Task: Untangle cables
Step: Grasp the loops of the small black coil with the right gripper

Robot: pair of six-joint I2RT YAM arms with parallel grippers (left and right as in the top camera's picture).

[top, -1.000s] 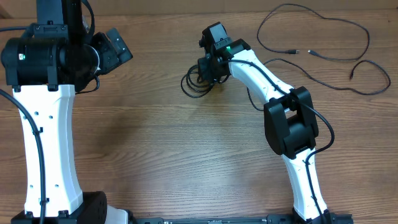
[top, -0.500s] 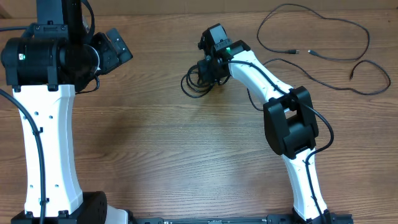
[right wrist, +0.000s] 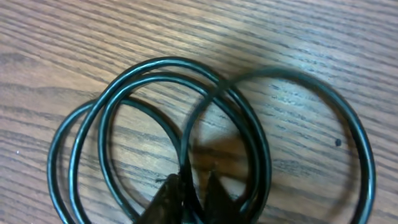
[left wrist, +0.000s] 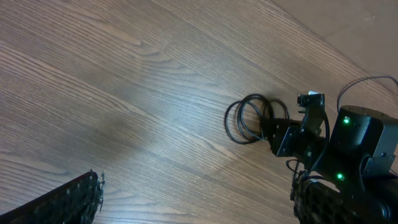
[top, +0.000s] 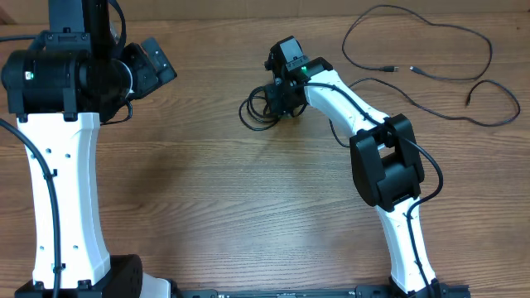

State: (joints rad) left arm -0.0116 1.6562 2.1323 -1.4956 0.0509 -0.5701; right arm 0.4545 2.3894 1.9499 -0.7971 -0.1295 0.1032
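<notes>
right hand (right wrist: 193,191) just clamped onto a strand of the cable coil (top: 257,113), middle of the desk (top: 215,199) | left hand (top: 153,64) spread wide, idle | loose cables (top: 489,50) far right | looks set to tease a loop out

Black cables (right wrist: 261,149) coiled in overlapping loops on wood table (right wrist: 93,37); right gripper (right wrist: 196,190) pinching 1 strand at bottom edge.

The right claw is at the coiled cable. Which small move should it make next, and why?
Probably lift the right claw slightly. Its tips look closed on one loop of the coiled cable, whose loops lie overlapped on the wooden table; a gentle pull may separate them.
</notes>
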